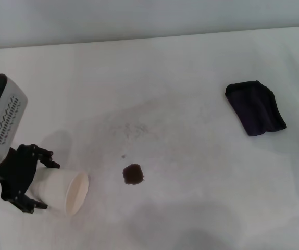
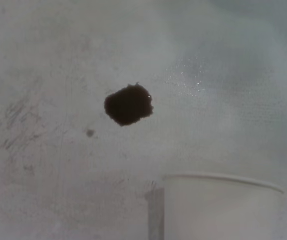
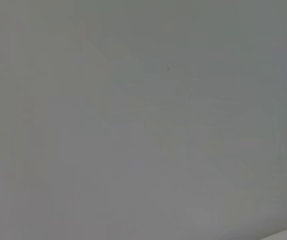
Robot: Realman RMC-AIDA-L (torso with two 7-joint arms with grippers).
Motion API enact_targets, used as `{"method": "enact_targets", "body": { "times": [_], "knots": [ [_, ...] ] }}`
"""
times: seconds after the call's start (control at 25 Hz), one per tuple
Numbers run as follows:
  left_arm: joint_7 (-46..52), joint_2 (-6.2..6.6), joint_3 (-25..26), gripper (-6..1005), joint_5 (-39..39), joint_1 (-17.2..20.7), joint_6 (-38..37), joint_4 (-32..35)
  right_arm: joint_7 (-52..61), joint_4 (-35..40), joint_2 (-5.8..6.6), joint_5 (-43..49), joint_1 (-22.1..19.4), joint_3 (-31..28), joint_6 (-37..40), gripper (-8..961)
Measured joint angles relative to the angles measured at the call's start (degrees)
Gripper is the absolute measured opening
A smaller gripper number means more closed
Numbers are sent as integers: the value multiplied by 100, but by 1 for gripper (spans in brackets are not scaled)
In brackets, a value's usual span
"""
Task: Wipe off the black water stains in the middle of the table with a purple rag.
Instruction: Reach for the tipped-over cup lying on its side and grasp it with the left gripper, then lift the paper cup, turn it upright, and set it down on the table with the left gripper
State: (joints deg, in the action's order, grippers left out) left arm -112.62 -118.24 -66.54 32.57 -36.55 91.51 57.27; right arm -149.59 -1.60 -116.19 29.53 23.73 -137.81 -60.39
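Left of the black water stains (image 1: 134, 174), the left gripper (image 1: 41, 183) has its fingers (image 1: 46, 158) closed around a tipped paper cup (image 1: 66, 191) on the bench (image 1: 191, 208); beyond the stains, to their right, lies the purple rag (image 1: 254, 108)

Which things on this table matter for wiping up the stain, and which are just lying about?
For the job:
black water stains
purple rag, lying far off to the right
table

Not part of the wiping:
paper cup, on its side, held in the left gripper
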Motion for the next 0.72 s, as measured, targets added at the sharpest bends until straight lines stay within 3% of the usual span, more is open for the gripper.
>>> {"method": "enact_targets", "body": {
  "times": [0.4, 0.64, 0.72],
  "knots": [
    [14, -48, 129, 800, 170, 39, -24, 112, 0, 3, 17, 37, -24, 19, 8, 859],
    [-71, -46, 1000, 755, 1038, 181, -168, 318, 1, -5, 19, 105, -44, 158, -168, 859],
    [-314, -40, 1463, 736, 1789, 353, -474, 313, 10, 1, 18, 139, -45, 200, -253, 859]
  ]
}}
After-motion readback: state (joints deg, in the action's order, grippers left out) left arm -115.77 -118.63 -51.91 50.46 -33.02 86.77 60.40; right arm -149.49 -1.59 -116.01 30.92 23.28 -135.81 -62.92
